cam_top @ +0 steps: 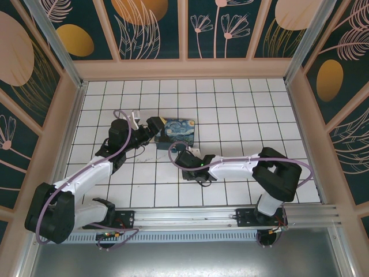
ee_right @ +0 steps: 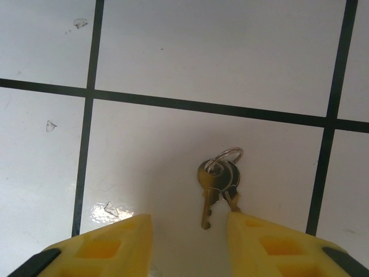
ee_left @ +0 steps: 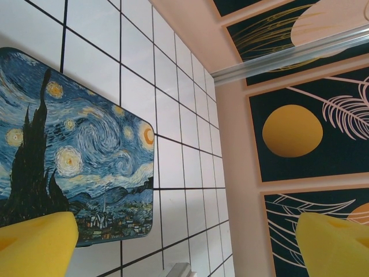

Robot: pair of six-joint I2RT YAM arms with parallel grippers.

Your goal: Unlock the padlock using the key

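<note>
Key point(ee_right: 206, 199), brass-toned, lies flat on a white tile of the table point(ee_right: 173, 52), with its blade pointing toward the right gripper point(ee_right: 188, 222). We see it threaded on a small wire ring point(ee_right: 229, 154) together with a second key point(ee_right: 232, 196). That key's blade angles off and touches the inner edge of the yellow finger point(ee_right: 259, 242) on the right of the wrist view. The tip of the first blade reaches into the gap between the two fingertips. The claw is released: its fingers stand partly apart, low over the tile, and clamp nothing, and the only contact is that light touch on the second blade.

From above, we place this gripper near the middle of the table, somewhat closer to the near edge than to the far one, so the keys lie there too, under its nose. Just beyond it toward the far edge lies the Starry Night box point(cam_top: 180, 131), flat on the tiles.

The left gripper point(cam_top: 154, 124) is at the box's left edge. Its claw is spread wide, the two yellow fingertips sit in opposite lower corners of its wrist view, and nothing is between them. A purple cable point(cam_top: 123, 113) loops over the left arm.
</note>
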